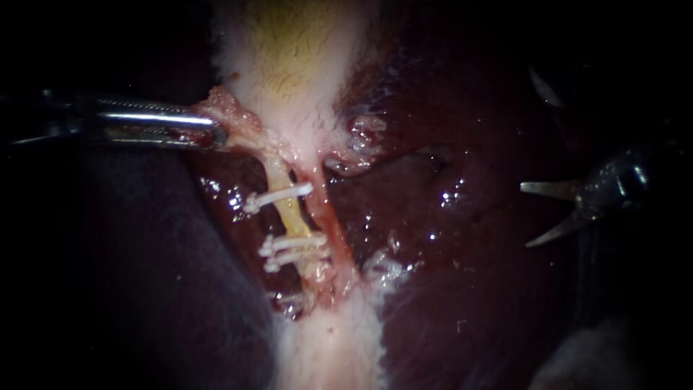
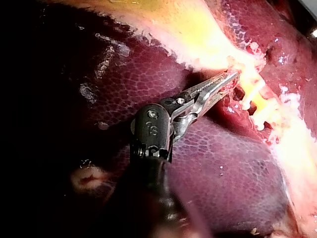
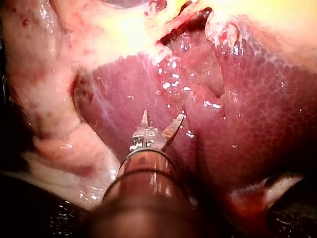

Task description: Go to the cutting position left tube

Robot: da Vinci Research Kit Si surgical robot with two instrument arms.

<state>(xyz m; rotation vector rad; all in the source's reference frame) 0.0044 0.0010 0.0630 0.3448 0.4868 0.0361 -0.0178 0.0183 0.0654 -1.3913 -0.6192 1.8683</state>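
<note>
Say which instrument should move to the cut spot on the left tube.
Right: the right instrument stands open and empty over the liver, its blades pointing toward the left tube. The left instrument is shut on tissue above the clips, so it looks busy.

Apart from small markings on the instruments, no readable text, label, brand, number or sign appears anywhere in the three camera views.

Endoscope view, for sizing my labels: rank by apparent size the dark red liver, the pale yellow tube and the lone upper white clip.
1. Dark red liver
2. Pale yellow tube
3. Lone upper white clip
</note>
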